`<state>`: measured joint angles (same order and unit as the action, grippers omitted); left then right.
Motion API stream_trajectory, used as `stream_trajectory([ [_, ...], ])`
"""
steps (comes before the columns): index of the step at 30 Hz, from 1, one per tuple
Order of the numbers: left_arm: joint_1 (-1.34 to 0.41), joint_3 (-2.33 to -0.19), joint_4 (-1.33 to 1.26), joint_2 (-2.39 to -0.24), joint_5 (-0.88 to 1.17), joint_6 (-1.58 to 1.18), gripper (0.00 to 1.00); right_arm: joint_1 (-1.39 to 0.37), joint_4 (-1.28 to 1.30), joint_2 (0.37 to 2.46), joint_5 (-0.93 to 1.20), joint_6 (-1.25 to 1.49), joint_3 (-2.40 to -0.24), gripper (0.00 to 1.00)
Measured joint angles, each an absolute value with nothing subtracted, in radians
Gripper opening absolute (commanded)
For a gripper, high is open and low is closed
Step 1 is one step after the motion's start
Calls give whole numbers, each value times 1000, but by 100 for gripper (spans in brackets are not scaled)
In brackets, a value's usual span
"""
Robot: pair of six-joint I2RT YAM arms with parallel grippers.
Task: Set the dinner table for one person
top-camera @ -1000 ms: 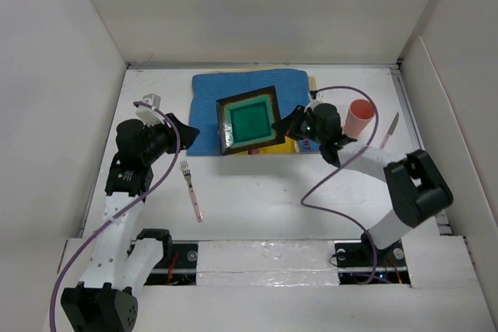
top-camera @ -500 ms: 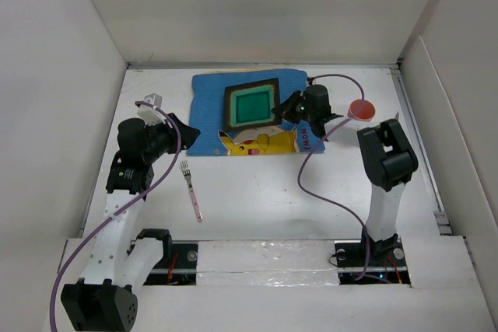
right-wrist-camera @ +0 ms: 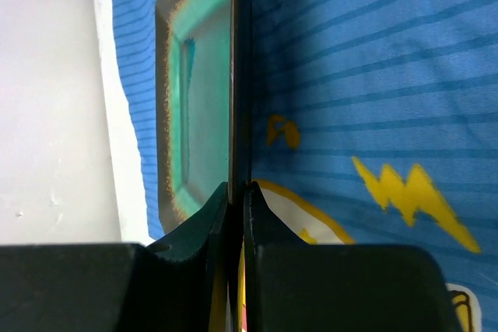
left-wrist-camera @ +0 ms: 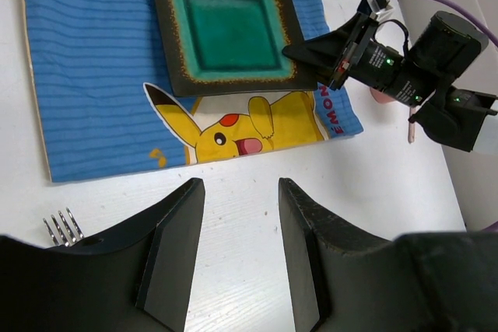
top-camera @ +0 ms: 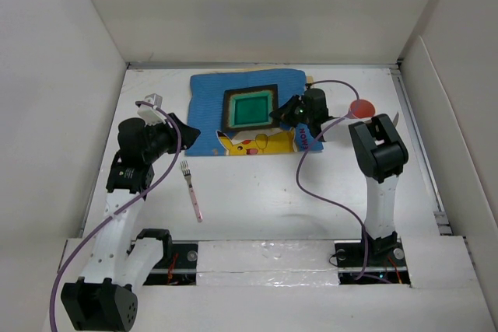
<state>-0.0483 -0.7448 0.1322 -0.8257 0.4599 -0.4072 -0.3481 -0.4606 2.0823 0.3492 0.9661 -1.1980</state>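
Observation:
A square green plate (top-camera: 251, 108) with a dark brown rim lies on the blue cartoon-printed mat (top-camera: 206, 106) at the back of the white dinner table (top-camera: 257, 192). My right gripper (top-camera: 282, 117) is shut on the plate's right rim; in the right wrist view its jaws (right-wrist-camera: 237, 188) pinch the thin edge of the plate (right-wrist-camera: 198, 99) over the mat (right-wrist-camera: 350, 60). My left gripper (left-wrist-camera: 241, 192) is open and empty above bare table, in front of the mat (left-wrist-camera: 85, 75) and plate (left-wrist-camera: 229, 25). A pink-handled fork (top-camera: 191, 190) lies near the left arm.
A pink cup (top-camera: 362, 107) stands right of the mat, behind the right arm. A pink knife (top-camera: 395, 118) lies partly hidden beyond it. White walls border the table on three sides. The fork's tines (left-wrist-camera: 62, 227) show beside the left finger.
The right gripper has moved the plate toward the back of the mat and turned it square, uncovering the yellow cartoon print. The right arm's elbow has swung in. The left arm is still.

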Motion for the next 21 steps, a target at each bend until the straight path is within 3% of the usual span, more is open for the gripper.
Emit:
stream_trajectory([
  [18,-48,-745,132,-834,460,-407,40,-375,-516,2117,410,995,-1204,0],
  [20,-48,-745,132,-834,460,-407,40,-377,-505,2121,402,989,-1204,8],
  [21,-48,-745,132,-834,460,-407,40,-379,-499,2121,397,986,-1204,27],
])
